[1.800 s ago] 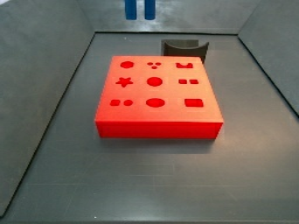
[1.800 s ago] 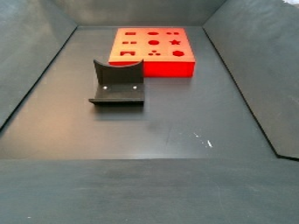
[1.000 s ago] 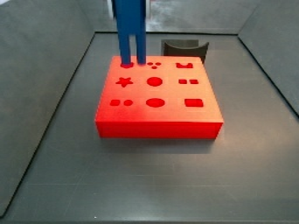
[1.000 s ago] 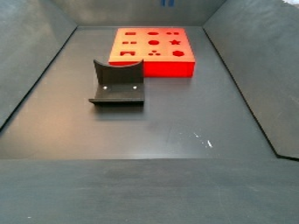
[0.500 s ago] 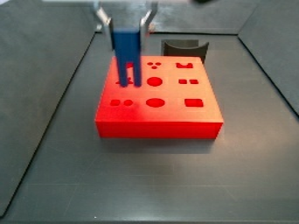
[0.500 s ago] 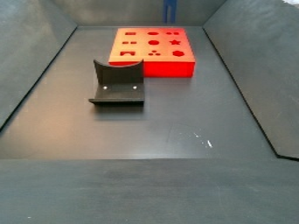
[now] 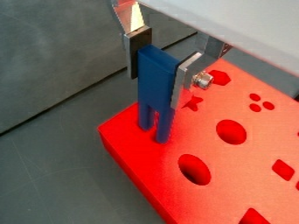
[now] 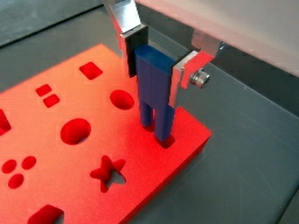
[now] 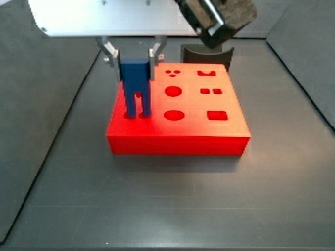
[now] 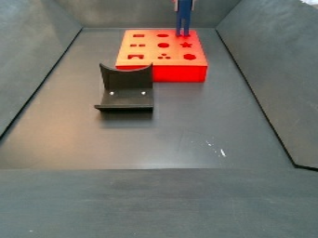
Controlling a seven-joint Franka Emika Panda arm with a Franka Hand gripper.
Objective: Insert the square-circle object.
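Note:
The square-circle object (image 9: 133,82) is a small blue peg piece with two parallel legs. It hangs upright in my gripper (image 9: 133,59), which is shut on its blocky top. Both wrist views show the silver fingers (image 7: 187,74) (image 8: 184,73) clamping the blue piece (image 7: 155,86) (image 8: 156,90). Its leg tips reach the top face of the red block (image 9: 197,123) near one corner (image 7: 126,144) (image 8: 187,140). I cannot tell whether the legs are inside holes. In a side view the piece (image 10: 184,16) stands over the block's far right corner (image 10: 196,54).
The red block has several shaped holes: circles (image 9: 173,91), a square (image 9: 218,116), a star (image 8: 107,171). The dark fixture (image 10: 125,89) stands on the grey floor apart from the block; it also shows behind the block (image 9: 210,52). Grey sloping walls (image 10: 32,65) enclose the floor.
My gripper has come down with the blue piece and shifted toward the block's near left corner in a side view. The leg tips now meet the block's top. Block and fixture have not moved.

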